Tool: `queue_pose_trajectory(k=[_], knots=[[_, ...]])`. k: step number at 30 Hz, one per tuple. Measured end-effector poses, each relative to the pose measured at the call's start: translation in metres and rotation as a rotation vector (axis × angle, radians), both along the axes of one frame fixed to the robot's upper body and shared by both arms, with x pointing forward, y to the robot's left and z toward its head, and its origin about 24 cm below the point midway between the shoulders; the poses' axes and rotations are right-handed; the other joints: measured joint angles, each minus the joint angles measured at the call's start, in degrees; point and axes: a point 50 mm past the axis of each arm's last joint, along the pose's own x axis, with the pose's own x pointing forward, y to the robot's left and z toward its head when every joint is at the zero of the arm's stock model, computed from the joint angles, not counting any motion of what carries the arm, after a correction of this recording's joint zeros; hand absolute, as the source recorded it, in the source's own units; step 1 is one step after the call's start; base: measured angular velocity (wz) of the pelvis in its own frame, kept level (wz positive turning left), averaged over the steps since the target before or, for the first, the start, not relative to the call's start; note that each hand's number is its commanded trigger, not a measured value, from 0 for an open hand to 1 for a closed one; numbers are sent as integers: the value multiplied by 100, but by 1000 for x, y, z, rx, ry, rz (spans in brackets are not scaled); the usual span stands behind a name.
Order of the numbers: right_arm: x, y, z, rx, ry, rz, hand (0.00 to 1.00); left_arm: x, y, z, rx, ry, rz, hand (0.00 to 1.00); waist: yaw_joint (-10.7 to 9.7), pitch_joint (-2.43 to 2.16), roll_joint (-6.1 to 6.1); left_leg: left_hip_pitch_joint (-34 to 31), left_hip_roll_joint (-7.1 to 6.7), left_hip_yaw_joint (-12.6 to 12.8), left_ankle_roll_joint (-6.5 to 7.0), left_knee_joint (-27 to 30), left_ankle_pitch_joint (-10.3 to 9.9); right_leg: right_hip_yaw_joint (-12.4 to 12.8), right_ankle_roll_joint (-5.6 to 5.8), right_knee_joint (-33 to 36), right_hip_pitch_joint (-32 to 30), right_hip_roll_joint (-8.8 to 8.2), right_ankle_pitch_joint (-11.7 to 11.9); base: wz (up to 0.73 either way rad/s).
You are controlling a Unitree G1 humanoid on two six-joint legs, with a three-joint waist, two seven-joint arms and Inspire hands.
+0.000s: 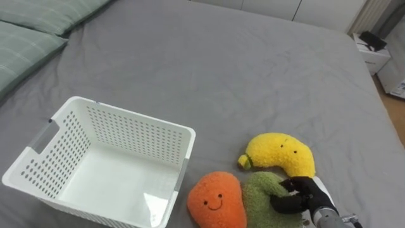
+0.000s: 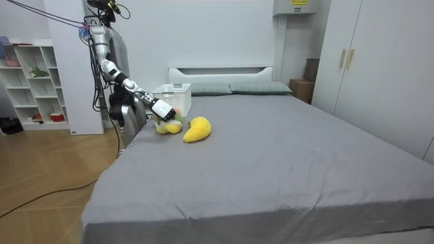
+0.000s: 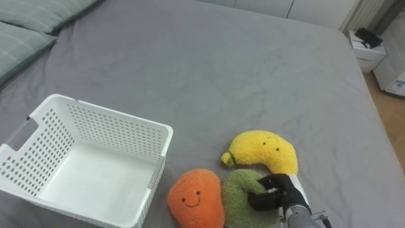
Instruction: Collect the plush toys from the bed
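Two pale green pillows [image 1: 28,41] lie at the far left corner of the bed [image 1: 221,69], which is covered with a smooth grey sheet. Nearer the robot, on the left part of the sheet, stands a white basket [image 1: 136,120] with perforated walls and a handle slot in its left end; nothing lies inside it.

Just right of the basket's near corner sits an orange toy [image 1: 215,199], a round plush with a smiling face turned up. A green toy [image 1: 258,197] lies against its right side, touching it. Behind the green one, and touching it as well, lies a yellow toy [image 1: 281,154], a curved plush with a small face and a stem end pointing left.

The right hand [image 1: 297,193] comes in from the lower right, and its dark fingers are curled round the right edge of the green toy, clamped on the plush. All three toys rest on the sheet, outside the basket.

At the far right, beyond the bed's corner, stands a white nightstand [image 1: 373,54] with something dark on top. In the room view the robot stands at the side of the bed, at the room view's left, with one arm stretched down to the toys beside the basket.
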Motion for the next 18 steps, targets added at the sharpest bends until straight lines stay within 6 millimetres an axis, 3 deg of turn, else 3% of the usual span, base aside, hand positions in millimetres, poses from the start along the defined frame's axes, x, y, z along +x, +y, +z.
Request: queue_pose_trajectory(k=[7, 18], knots=[[11, 0, 12, -4, -66, 12, 100, 2, 3, 1, 11, -14, 17, 0, -57, 3, 18, -1, -2, 10, 0, -12, 0, 10, 0, 9, -9, -2, 0, 0], [49, 2, 69, 7, -353, 34, 100, -7, 4, 1, -6, 1, 20, 0, -206, -1, 17, -26, -1, 35, 0, 14, 2, 8, 0, 15, -50, -4, 0, 0]])
